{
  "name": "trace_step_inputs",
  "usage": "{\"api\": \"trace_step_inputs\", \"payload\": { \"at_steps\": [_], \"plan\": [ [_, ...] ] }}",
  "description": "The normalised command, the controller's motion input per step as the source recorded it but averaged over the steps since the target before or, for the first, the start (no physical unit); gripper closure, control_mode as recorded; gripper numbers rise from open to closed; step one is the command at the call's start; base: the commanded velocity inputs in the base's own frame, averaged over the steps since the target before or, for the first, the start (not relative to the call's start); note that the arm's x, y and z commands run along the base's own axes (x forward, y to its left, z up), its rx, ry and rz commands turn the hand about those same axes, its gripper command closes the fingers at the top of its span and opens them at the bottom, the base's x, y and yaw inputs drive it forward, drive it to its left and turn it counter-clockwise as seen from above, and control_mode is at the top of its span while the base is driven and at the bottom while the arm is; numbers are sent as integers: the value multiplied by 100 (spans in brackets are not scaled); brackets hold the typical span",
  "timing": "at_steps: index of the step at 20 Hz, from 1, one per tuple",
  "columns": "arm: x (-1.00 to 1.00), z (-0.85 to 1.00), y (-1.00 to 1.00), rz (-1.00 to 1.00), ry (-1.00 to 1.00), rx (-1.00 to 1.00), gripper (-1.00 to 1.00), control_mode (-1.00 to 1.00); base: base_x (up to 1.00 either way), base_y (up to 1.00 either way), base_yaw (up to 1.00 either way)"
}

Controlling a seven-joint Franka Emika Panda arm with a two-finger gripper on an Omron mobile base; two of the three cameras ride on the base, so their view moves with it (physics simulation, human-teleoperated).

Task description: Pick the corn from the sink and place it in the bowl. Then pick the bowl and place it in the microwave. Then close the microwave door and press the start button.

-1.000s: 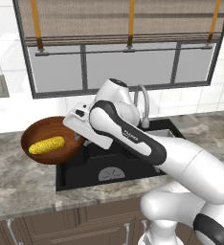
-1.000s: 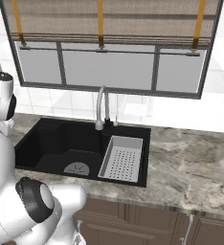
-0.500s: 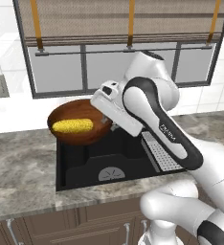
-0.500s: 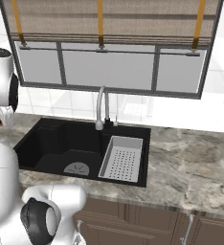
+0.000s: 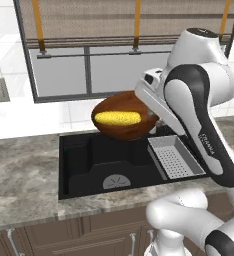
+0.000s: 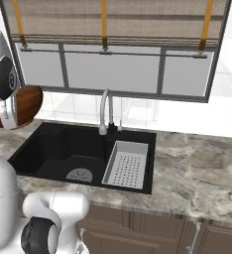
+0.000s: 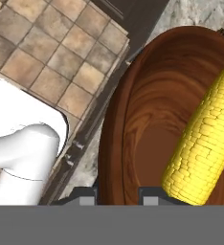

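The gripper (image 7: 117, 194) pinches the bowl's (image 5: 123, 125) rim above the sink (image 5: 89, 165), the corn (image 5: 117, 118) lying lengthwise across it

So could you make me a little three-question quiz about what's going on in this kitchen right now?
1. True or false: the corn lies inside the bowl.
2. What do the jaws grip? A) the faucet B) the bowl's rim C) the strainer tray
3. Fill in: the bowl hangs in the air above the ____.

Key: 1 true; 2 B; 3 sink.
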Motion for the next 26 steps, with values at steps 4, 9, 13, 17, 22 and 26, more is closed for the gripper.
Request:
{"api": "trace_step_inputs", "payload": {
  "at_steps": [4,9,13,17,22,26],
  "plan": [
    [-51,62,-73,-30,0,0,100,-100,0,0,0],
    [-30,0,-12,-15,-1,0,100,-100,0,0,0],
    [-27,3,-1,-17,-7,0,100,-100,0,0,0],
    [-15,13,-14,-19,-16,7,100,-100,0,0,0],
    [-7,12,-7,-11,-17,13,100,-100,0,0,0],
    [-6,-3,-23,-4,-9,17,100,-100,0,0,0]
  ]
}}
